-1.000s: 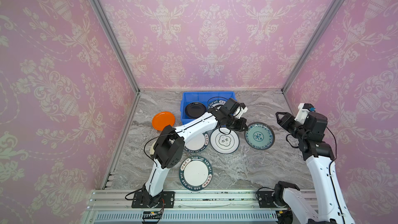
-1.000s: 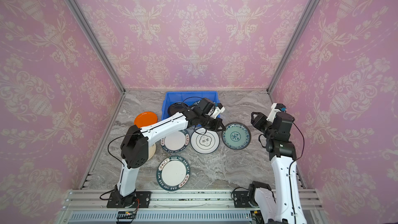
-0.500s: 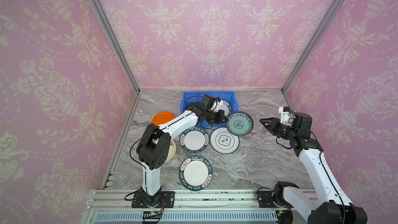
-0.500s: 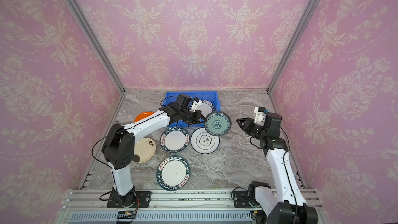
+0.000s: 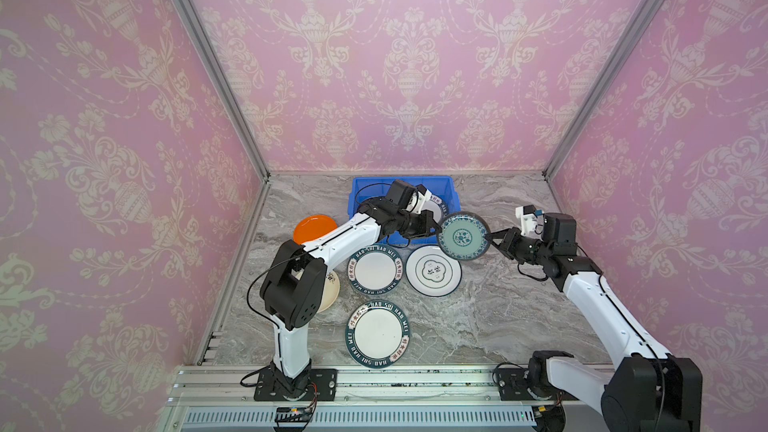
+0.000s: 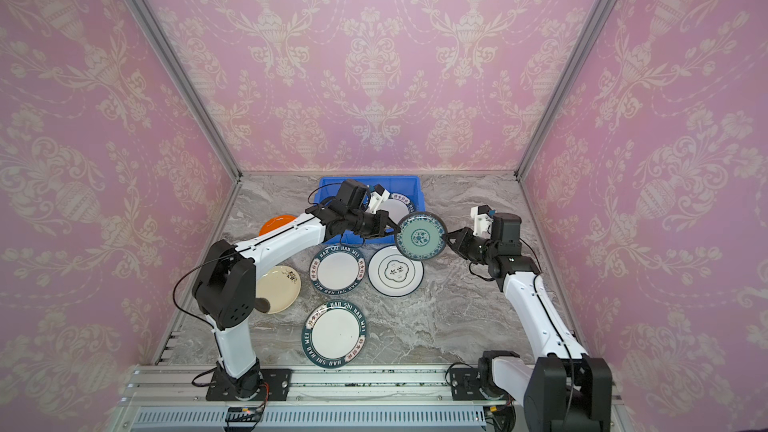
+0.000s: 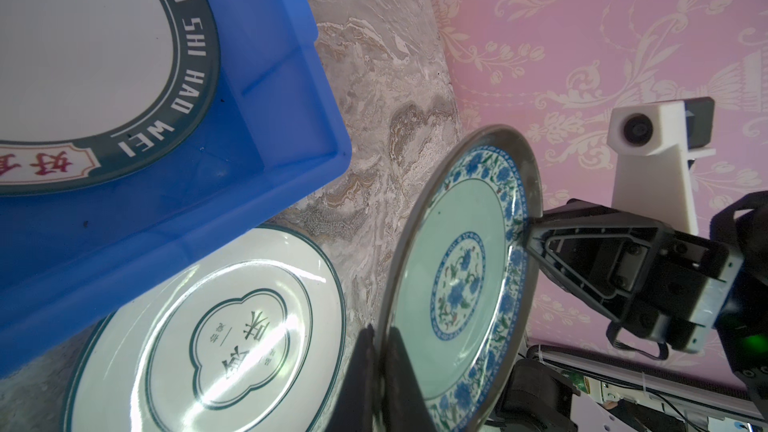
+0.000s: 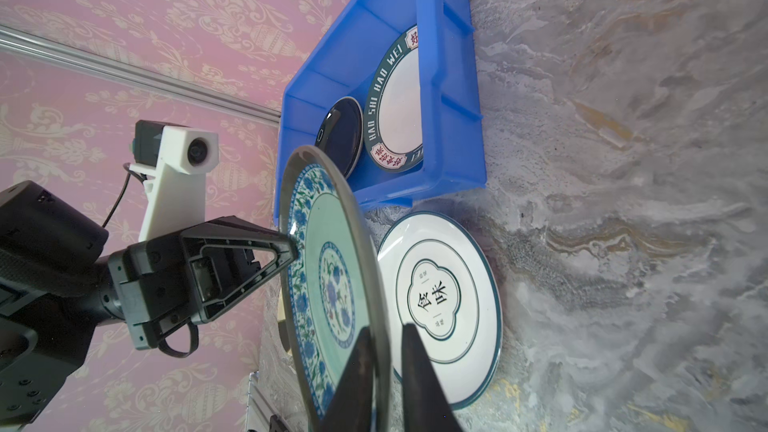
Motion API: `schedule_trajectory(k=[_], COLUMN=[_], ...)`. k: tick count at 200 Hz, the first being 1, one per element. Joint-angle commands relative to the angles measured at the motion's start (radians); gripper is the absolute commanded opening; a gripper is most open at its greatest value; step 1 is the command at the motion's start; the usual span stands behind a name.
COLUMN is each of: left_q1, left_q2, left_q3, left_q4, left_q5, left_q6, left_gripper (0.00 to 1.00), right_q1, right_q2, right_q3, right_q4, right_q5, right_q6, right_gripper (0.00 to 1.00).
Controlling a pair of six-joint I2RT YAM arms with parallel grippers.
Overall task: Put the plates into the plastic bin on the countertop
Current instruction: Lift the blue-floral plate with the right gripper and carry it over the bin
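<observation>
Round blue-patterned plate (image 5: 464, 236) held in air, tilted, over grey marble countertop (image 5: 498, 305).
Left gripper (image 5: 436, 229) clamped on its 9 o'clock rim; right gripper (image 5: 491, 238) straddles 3 o'clock rim, grip unclear; shallow blue plastic bin (image 5: 440, 184) beyond at 10 o'clock.

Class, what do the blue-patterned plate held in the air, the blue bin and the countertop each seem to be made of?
Blue-patterned plate: glossy glazed ceramic or melamine; sheen on its rim, which one is unclear. Blue bin: smooth moulded plastic; uniform colour, ribbed walls. Countertop: marble-patterned, matt; grey veining, whether stone or laminate is unclear.
</observation>
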Motion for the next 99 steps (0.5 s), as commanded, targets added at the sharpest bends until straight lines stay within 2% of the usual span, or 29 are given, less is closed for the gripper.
schedule_trajectory(k=[1,21,31,38,45,51,59,99], left_q1=[0.015,0.033,0.049,0.061,0.077,0.091,0.109,0.196], left_q2=[-0.046,-0.049,-0.063,-0.079,-0.098,-0.113,-0.134,-0.283], left_q3=[-0.005,-0.008,-0.030,-0.057,-0.084,-0.100,-0.118,-0.240], left_q4=[0.027,0.021,0.030,0.053,0.069,0.073,0.072,0.045], left_q5=[0.044,0.039,0.024,0.014,0.005,-0.006,-0.023,-0.140], left_q6=[-0.014,-0.016,-0.026,-0.033,-0.039,-0.042,-0.039,0.001], left_gripper=[0.00,0.01,0.35,0.50,0.61,0.82,0.98,0.99], right_q1=[0.012,0.021,0.029,0.037,0.047,0.058,0.072,0.170], right_q2=[0.029,0.049,0.061,0.072,0.085,0.100,0.122,0.323], right_q3=[0.013,0.035,0.058,0.082,0.111,0.138,0.178,0.404], right_q4=[0.053,0.057,0.051,0.039,0.026,0.012,-0.005,-0.069], right_q5=[0.001,0.010,0.023,0.038,0.055,0.075,0.101,0.181], right_q6=[0.017,0.024,0.025,0.023,0.020,0.017,0.012,-0.015], right_gripper=[0.00,0.00,0.00,0.00,0.00,0.00,0.00,0.00])
